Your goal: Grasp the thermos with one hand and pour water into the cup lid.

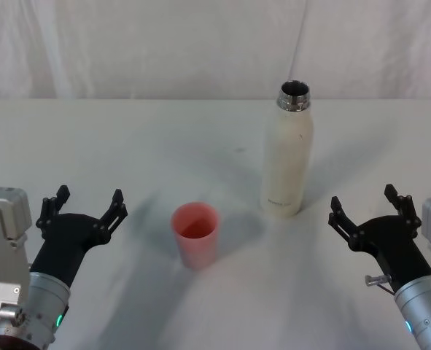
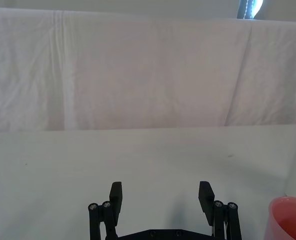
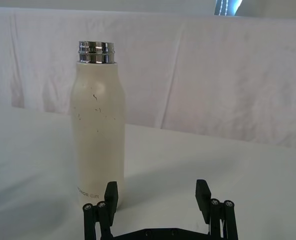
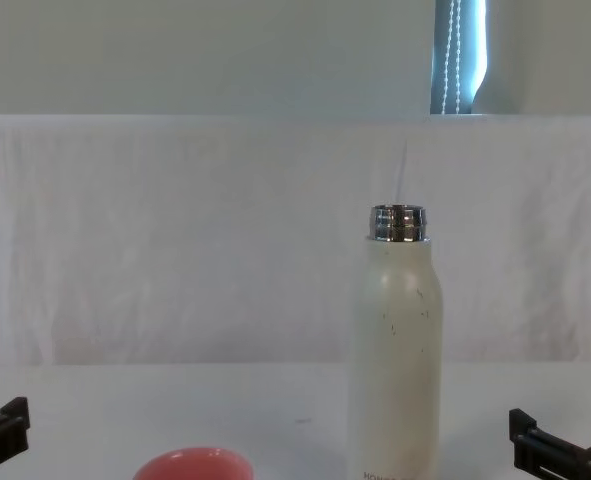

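The cream-white thermos [image 1: 287, 155] stands upright on the table, right of centre, its steel neck uncapped; it also shows in the right wrist view [image 3: 97, 140] and chest view [image 4: 395, 350]. The salmon-pink cup lid [image 1: 195, 234] stands upright in front of it and to its left, mouth up, with its rim at the chest view's lower edge [image 4: 193, 466] and its side at the left wrist view's corner [image 2: 289, 218]. My right gripper [image 1: 366, 204] is open, right of the thermos and nearer to me, holding nothing. My left gripper [image 1: 86, 200] is open, left of the cup lid.
A white cloth hangs as a backdrop [image 4: 175, 240] behind the table. Open tabletop lies between both grippers and around the two objects.
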`<state>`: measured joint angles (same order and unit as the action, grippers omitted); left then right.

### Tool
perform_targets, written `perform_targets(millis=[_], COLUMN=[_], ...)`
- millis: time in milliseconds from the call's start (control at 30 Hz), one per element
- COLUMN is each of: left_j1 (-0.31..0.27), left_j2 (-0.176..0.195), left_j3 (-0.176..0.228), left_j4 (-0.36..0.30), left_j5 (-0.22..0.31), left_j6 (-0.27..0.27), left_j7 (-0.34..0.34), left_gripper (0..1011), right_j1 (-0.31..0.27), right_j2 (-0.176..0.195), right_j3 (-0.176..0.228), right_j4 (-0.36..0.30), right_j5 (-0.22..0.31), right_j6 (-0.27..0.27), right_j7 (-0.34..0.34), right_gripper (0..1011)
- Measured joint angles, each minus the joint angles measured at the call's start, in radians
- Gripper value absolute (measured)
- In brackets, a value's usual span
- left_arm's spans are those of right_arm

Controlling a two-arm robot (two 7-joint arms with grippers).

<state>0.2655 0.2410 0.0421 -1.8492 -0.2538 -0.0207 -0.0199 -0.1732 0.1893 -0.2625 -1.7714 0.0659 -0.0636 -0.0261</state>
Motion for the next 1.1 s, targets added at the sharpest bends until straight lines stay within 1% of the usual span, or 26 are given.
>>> perform_targets(millis=[1100], left_j1=[0.0], left_j2=[0.0], left_j3=[0.0], left_j4=[0.0], left_j5=[0.0], left_j6=[0.0], left_j7=[0.0], left_gripper=[1001], right_j1=[0.0], right_j2=[0.0], right_j3=[0.0], right_j4=[0.0], right_j5=[0.0], right_j6=[0.0], right_j7=[0.0], right_gripper=[1001])
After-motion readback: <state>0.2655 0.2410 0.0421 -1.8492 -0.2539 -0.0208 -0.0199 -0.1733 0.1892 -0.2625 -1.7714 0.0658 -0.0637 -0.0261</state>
